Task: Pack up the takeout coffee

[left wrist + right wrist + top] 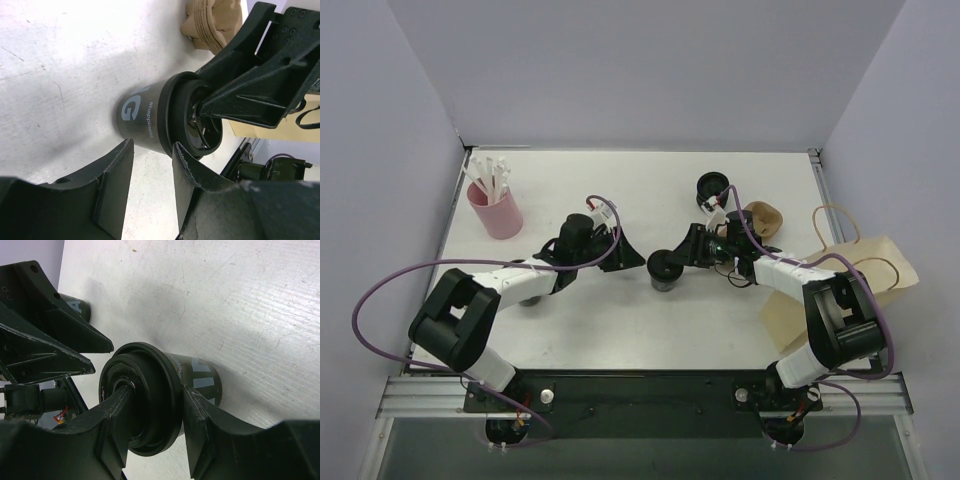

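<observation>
The takeout coffee (pixel 665 270) is a small dark cup with pale lettering and a black lid, standing mid-table. My right gripper (pixel 155 412) is shut on it: one finger (pixel 117 412) lies across the lid's top, the other (pixel 196 412) presses the cup's side just under the lid's rim. From the top view the right gripper (pixel 682 256) reaches in from the right. My left gripper (pixel 152 150) is open just short of the cup (pixel 142 117), nothing between its fingers. It points at the cup from the left (pixel 632 258).
A brown paper bag (pixel 865 275) lies at the right edge. A crumpled brown piece (pixel 765 218) and a stack of black ribbed rings (pixel 712 190) sit behind the right arm. A pink cup of white sticks (pixel 495 205) stands back left. Another dark lettered cylinder (pixel 76 309) shows behind the left gripper.
</observation>
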You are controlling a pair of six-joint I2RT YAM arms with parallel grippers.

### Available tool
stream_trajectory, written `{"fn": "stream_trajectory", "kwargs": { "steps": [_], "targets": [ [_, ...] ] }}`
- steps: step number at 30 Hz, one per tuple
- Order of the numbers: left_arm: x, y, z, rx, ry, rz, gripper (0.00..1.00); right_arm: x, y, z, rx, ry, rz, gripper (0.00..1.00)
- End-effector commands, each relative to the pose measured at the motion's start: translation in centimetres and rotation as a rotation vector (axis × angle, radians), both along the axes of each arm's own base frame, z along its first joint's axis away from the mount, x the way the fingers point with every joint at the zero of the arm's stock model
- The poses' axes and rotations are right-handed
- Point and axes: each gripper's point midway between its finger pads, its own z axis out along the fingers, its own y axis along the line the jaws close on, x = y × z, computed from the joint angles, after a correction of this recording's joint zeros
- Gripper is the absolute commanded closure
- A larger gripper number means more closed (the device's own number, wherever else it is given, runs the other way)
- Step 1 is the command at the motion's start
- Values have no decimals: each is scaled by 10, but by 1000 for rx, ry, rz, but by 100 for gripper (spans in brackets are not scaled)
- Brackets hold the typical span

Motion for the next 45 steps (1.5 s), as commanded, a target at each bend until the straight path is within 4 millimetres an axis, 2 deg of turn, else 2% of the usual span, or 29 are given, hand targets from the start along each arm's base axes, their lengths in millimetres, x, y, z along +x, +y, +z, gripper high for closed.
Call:
{"fn": "stream_trajectory", "kwargs": {
  "steps": [1,10,17,18,21,24,26,32,37,43,45],
  "targets": [
    [0,-8,15,-49,-44,-42,53,-47,-27,-73,-183,249,-13,72],
    [-2,-18,9,-66,-32,-72,54,-47,-26,-74,-180,255,-14,73],
    [0,-19,-14,-43,7,-53,54,-47,-26,-74,-178,250,-10,73],
    [1,-17,-18,-31,11,-39,57,-48,-26,-76,-181,255,-8,73],
    [-1,3,-49,90,88,53,60,-53,-30,-83,-186,270,-16,73],
    [-14,22,-84,157,161,128,61,-58,-33,-93,-176,290,-28,73],
    [-30,38,-112,240,239,157,63,-58,-34,-96,-172,304,-43,75],
    [-61,58,-153,440,294,191,63,-58,-37,-101,-188,320,-63,75],
    [-69,74,-169,518,338,230,64,-59,-39,-104,-201,327,-77,76],
    [-72,95,-168,604,317,271,63,-58,-43,-107,-227,336,-94,76],
    [-73,95,-165,601,308,259,62,-58,-43,-107,-227,337,-94,77]
  ]
}}
